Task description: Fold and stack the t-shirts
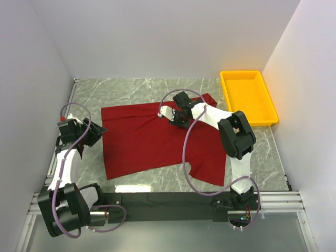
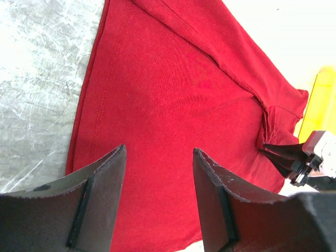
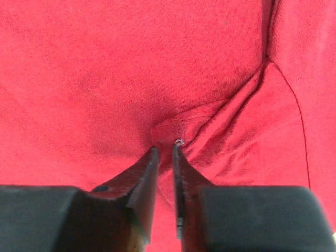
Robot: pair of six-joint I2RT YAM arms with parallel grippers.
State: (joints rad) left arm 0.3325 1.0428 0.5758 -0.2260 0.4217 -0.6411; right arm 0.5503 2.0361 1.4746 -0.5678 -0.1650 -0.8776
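While the t-shirt [image 1: 142, 139] lies spread on the worktop [image 1: 131, 89], the right end effector [image 3: 164, 148] straddles a far-edge fold, jaws narrow; the left end effector [image 2: 159, 149] hovers wide.

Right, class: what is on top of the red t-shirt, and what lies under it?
The right end effector sits on the t-shirt near its far edge, jaws nearly shut on a puckered fold. Grey marble table shows around the cloth; anything beneath it is covered.
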